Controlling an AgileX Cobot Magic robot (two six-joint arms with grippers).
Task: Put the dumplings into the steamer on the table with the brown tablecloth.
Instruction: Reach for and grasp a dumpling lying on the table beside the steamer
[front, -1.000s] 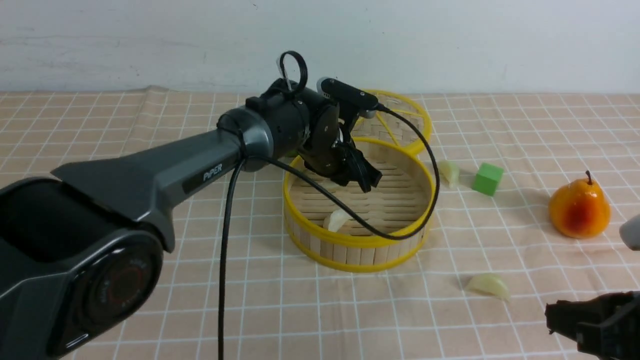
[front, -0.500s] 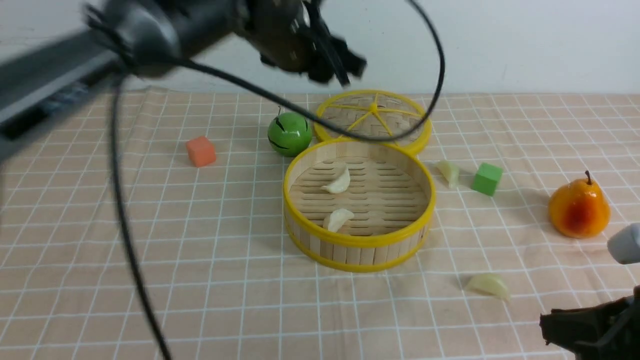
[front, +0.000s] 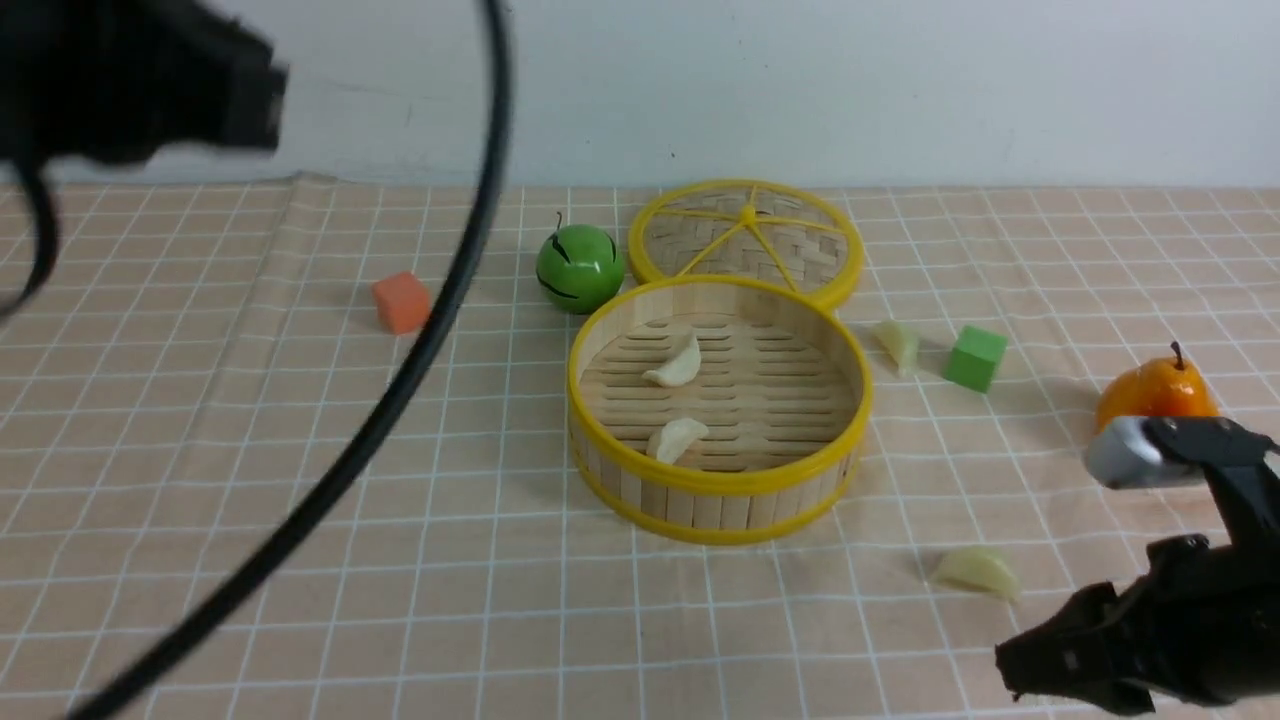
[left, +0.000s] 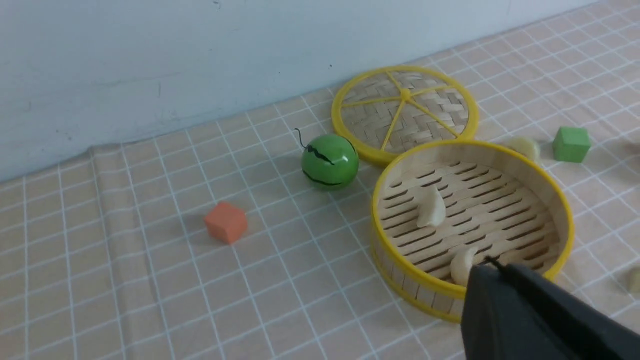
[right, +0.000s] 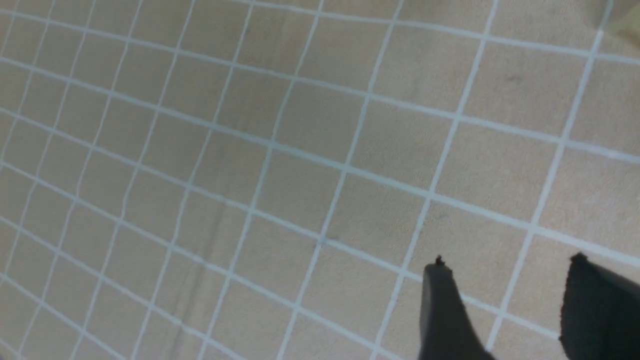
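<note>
Tan gridded cloth (front: 200, 420) — dumplings (front: 677, 364) glossy, cream-white, crescent-shaped.

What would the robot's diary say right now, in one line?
steamer: two dumplings inside | cloth: two dumplings outside | left gripper: shut, empty | right gripper: open, empty

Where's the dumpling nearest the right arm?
Front view: the pale crescent dumpling lies on the tan grid cloth, right of the yellow-rimmed bamboo steamer, nearer the camera.
</note>
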